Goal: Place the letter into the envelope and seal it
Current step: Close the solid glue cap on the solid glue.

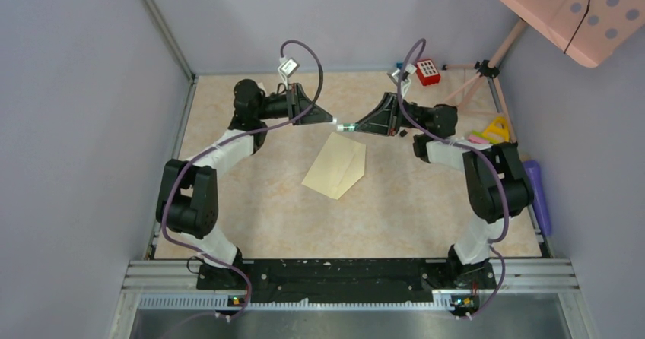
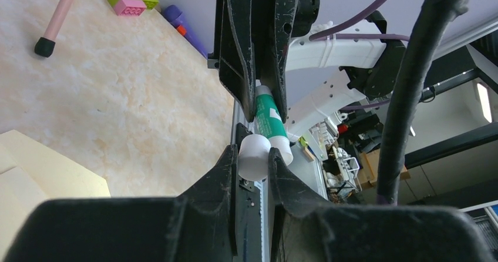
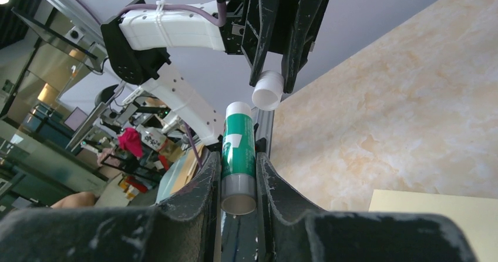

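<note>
Just below, envelope (image 1: 335,166), left gripper (image 1: 332,124) pinching cap (image 2: 253,158), right gripper (image 1: 356,128) pinching glue stick (image 3: 238,153)

Open table (image 1: 251,202) runs along the left and near edges around the envelope (image 1: 335,166), while the tripod (image 1: 486,69), small red box (image 1: 428,71) and toy blocks (image 1: 493,132) crowd the far right corner.

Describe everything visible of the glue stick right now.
The glue stick is a green plastic-looking tube with white print, a grey twist base and a white open top. The right gripper is shut on its lower body. Its white cap is off, pinched in the left gripper, just apart from the open end and slightly off axis. In the top view the stick sits between the two gripper tips, just beyond the far corner of the envelope; nothing else touches it.
</note>
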`<state>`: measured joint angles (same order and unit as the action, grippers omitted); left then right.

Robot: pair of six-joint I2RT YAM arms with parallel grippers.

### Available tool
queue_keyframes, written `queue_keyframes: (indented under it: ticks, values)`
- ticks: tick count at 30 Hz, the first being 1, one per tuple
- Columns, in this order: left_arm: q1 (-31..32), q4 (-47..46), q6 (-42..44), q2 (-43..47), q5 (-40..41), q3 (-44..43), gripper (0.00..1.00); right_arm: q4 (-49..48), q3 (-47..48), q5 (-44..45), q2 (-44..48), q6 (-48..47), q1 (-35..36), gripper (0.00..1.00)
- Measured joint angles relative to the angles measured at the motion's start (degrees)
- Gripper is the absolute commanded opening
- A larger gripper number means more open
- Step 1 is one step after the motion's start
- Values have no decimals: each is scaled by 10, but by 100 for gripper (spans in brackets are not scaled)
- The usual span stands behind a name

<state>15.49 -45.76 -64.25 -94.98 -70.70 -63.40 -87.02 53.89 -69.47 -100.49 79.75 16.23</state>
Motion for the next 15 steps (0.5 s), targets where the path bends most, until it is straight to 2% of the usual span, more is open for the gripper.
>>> queue_keyframes:
  ticks: [15]
  values:
    - [12, 7, 7, 24, 14, 13, 2, -4, 0, -9, -5, 11, -2, 0]
